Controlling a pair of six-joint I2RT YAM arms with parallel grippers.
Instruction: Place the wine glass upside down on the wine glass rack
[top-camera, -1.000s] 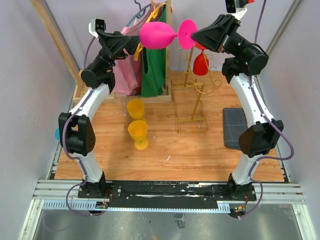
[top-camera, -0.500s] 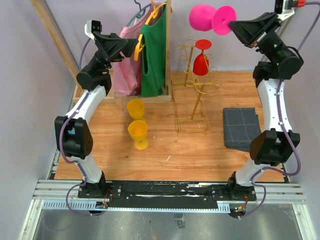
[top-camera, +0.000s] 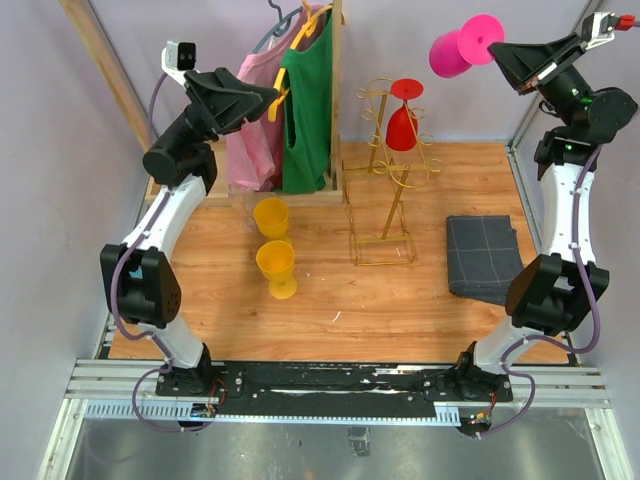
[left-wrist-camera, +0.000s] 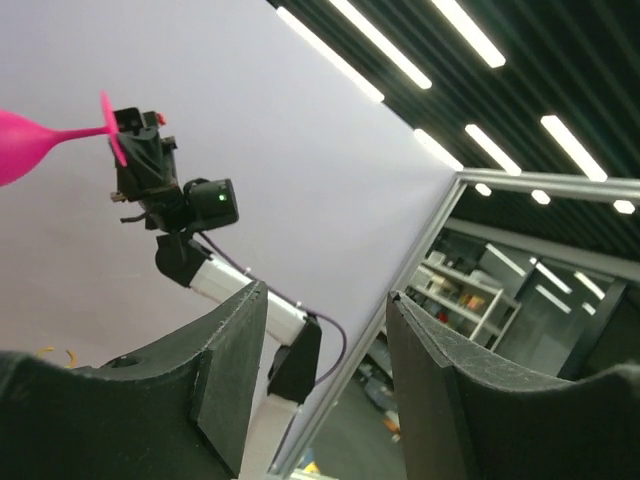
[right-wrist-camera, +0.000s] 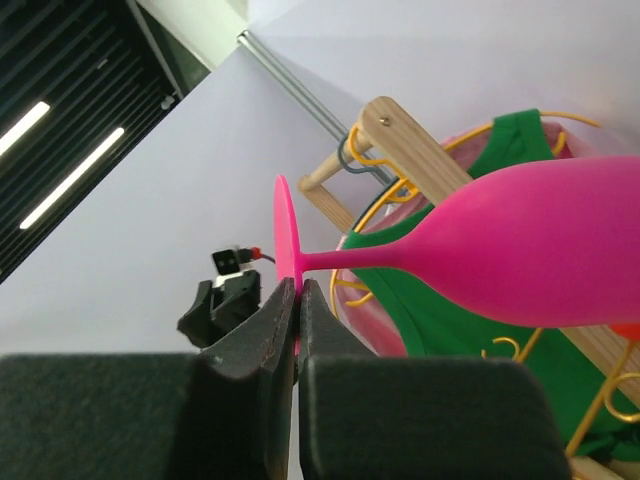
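Note:
The pink wine glass (top-camera: 462, 47) lies sideways high at the back right, bowl pointing left. My right gripper (top-camera: 503, 50) is shut on the edge of its round foot. In the right wrist view the foot's rim sits pinched at the right gripper (right-wrist-camera: 298, 292), with the wine glass's bowl (right-wrist-camera: 530, 250) to the right. The gold wire wine glass rack (top-camera: 393, 212) stands mid-table, below and left of the glass, with a red glass (top-camera: 402, 125) hanging upside down on it. My left gripper (top-camera: 268, 96) is raised by the hanging clothes; in its wrist view the left gripper (left-wrist-camera: 325, 335) is open and empty.
Two yellow glasses (top-camera: 271, 215) (top-camera: 277, 268) stand left of the rack. A folded grey cloth (top-camera: 482, 258) lies at the right. A wooden clothes rack (top-camera: 337, 60) with green (top-camera: 305, 110) and pink garments stands at the back.
My right arm has carried the pink glass to the right, away from the left gripper. The left gripper has barely moved.

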